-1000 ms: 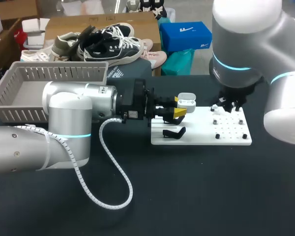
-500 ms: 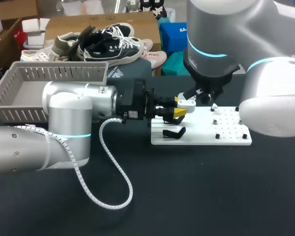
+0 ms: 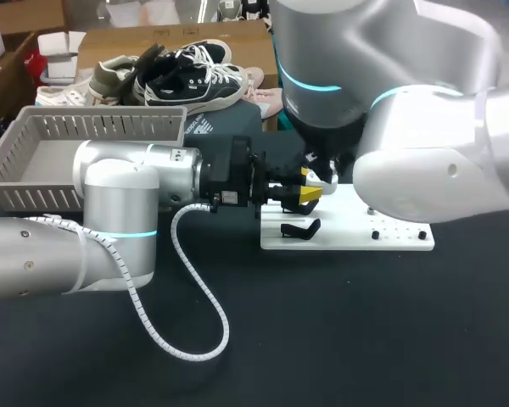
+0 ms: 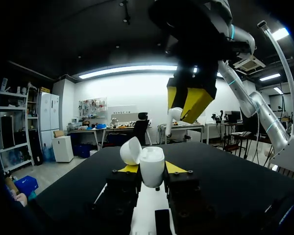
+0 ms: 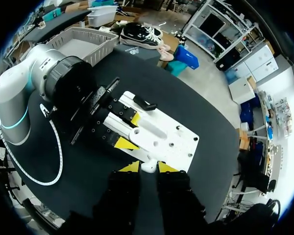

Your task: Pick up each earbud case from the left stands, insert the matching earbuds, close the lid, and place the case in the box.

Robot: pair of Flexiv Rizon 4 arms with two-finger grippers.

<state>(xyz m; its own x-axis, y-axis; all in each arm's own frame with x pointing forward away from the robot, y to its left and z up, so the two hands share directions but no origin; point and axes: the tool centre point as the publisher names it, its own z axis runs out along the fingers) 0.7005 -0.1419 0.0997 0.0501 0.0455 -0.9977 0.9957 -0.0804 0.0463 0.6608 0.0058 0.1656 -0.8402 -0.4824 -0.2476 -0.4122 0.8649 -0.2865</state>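
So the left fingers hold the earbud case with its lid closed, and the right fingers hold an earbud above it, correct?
Not quite: the lid is open, as the left wrist view shows; case and earbud are held as you say.

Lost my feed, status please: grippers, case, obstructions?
Left gripper shut on open earbud case. Right gripper shut on earbud, above case. Nothing between them.

Earbud [image 4: 172, 117] above case [image 4: 151, 166], case over board [image 3: 356, 237], basket [image 3: 93, 127] at left

Bright, even overhead light; sheen on right arm [image 3: 348, 51]; faint shadows.
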